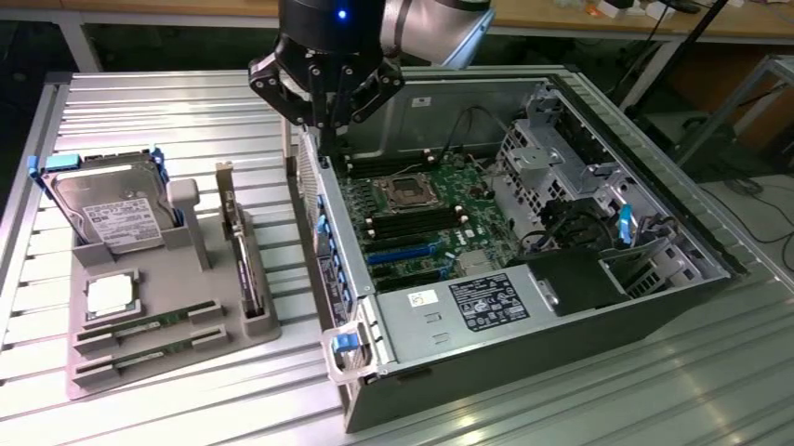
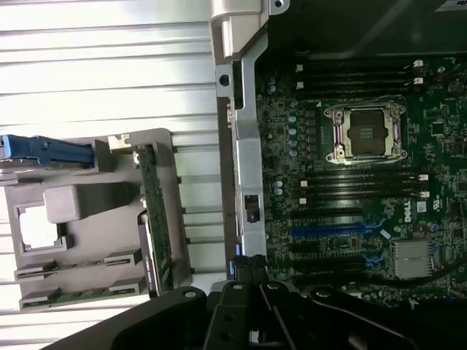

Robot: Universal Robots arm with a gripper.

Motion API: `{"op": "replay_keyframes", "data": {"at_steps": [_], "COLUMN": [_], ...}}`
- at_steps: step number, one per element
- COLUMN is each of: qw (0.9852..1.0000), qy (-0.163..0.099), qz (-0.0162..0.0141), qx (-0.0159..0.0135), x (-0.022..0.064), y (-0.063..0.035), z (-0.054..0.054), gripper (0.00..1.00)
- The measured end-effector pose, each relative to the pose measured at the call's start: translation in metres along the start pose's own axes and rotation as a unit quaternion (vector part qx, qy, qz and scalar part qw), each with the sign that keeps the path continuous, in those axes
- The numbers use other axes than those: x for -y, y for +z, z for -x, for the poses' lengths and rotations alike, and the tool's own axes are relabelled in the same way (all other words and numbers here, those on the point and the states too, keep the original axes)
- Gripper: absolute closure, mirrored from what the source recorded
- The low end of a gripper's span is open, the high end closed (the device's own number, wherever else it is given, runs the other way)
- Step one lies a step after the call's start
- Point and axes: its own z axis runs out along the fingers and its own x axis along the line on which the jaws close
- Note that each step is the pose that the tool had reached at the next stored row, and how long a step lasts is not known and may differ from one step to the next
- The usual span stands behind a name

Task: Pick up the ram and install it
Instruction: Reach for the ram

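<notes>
Two ram sticks (image 1: 149,328) (image 1: 143,357), narrow green boards, lie in the front slots of the grey holder tray (image 1: 186,279); one ram stick (image 2: 76,295) also appears in the wrist view. My gripper (image 1: 329,137) hangs shut and holds nothing, above the open computer case's wall on the exterior view's left, well away from the tray. Its black body (image 2: 241,317) shows in the wrist view. On the motherboard, black memory slots (image 1: 403,223) (image 2: 357,186) run beside the empty processor socket (image 1: 407,192) (image 2: 365,131).
The tray also holds a hard drive (image 1: 110,209) in a blue-clipped bracket, a silver processor chip (image 1: 110,294) and an upright expansion card (image 1: 242,251). Inside the case (image 1: 522,307) are a drive cage (image 1: 559,158), cables and a black power unit. Everything rests on a ribbed metal table (image 1: 162,102).
</notes>
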Motion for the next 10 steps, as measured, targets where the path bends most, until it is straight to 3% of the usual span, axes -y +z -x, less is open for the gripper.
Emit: {"op": "replay_keyframes", "data": {"at_steps": [10], "qw": [1.0000], "qy": [-0.006], "qz": [0.0001], "qx": [-0.0001], "x": [0.0202], "y": [-0.0014], "z": [-0.020], "gripper": [0.89]}}
